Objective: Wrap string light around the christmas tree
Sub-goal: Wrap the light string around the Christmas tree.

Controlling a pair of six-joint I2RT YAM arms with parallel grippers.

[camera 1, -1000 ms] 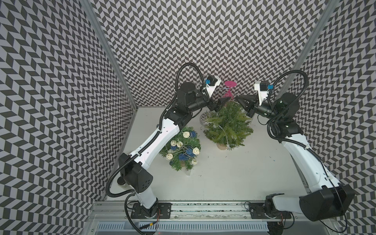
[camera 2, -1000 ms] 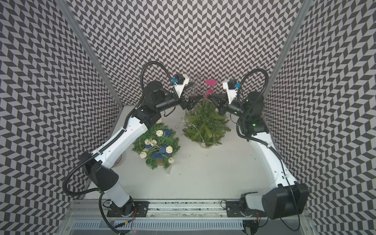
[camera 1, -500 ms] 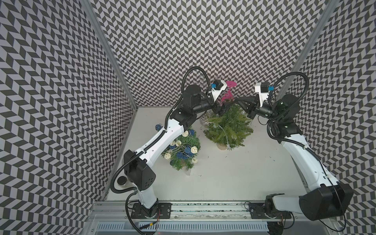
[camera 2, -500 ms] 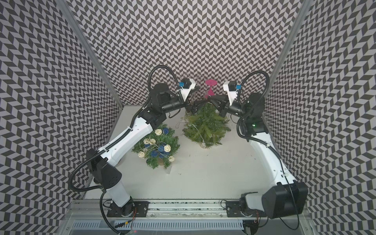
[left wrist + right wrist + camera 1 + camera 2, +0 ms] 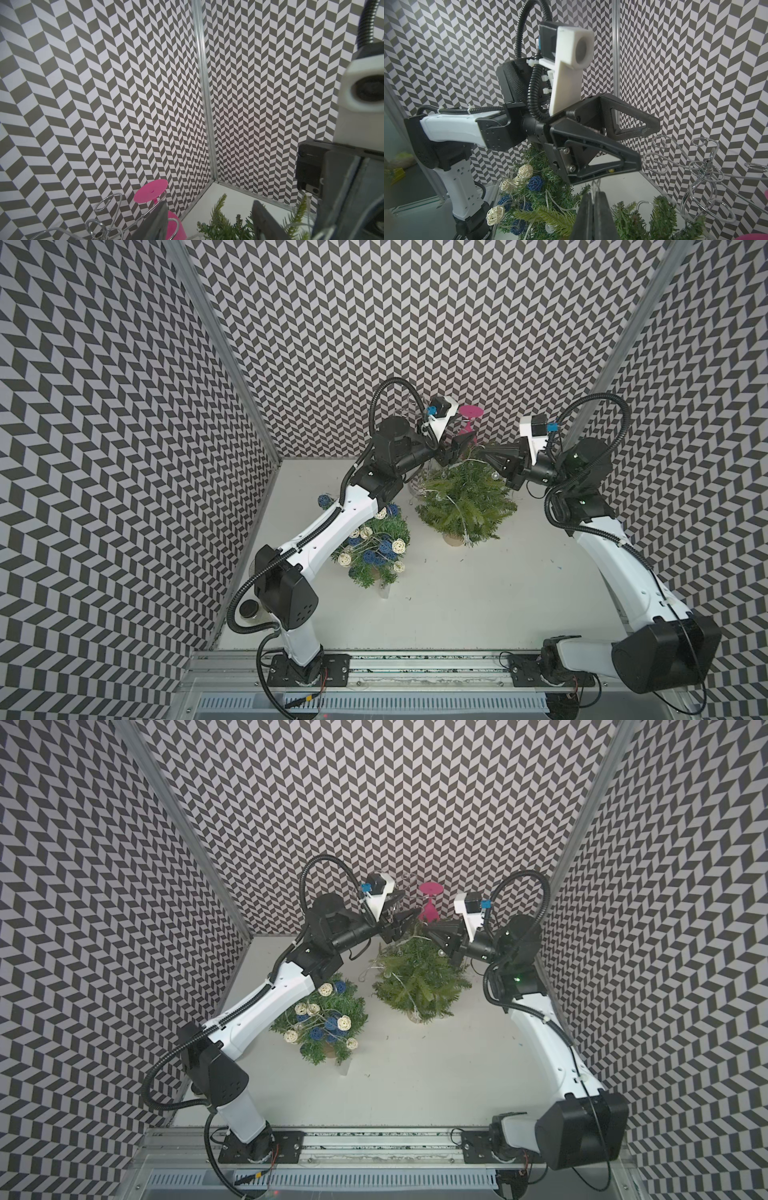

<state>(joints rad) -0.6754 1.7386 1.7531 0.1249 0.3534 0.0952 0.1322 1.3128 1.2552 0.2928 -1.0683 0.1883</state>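
The plain green christmas tree [image 5: 463, 497] [image 5: 419, 979] stands at the back middle of the table. A clear string light [image 5: 455, 506] [image 5: 405, 986] with small bulbs drapes over its branches. My right gripper [image 5: 478, 452] [image 5: 430, 934] [image 5: 593, 214] is at the treetop, shut on a strand of the string light [image 5: 596, 185]. My left gripper [image 5: 457, 448] [image 5: 405, 919] [image 5: 209, 220] [image 5: 646, 145] faces it from the other side. Its jaws are open and straddle the top sprigs. The strand rises toward its lower finger; contact cannot be told.
A second tree [image 5: 376, 547] [image 5: 324, 1023] hung with blue and white balls stands under the left forearm. A pink stand [image 5: 469, 418] [image 5: 430, 903] and a chrome wire rack [image 5: 704, 168] [image 5: 104, 207] sit by the back wall. A dark round object [image 5: 249, 608] lies near the left base.
The left arm has shifted slightly right, its gripper staying at the treetop beside the right gripper. The right gripper has stayed shut at the treetop.
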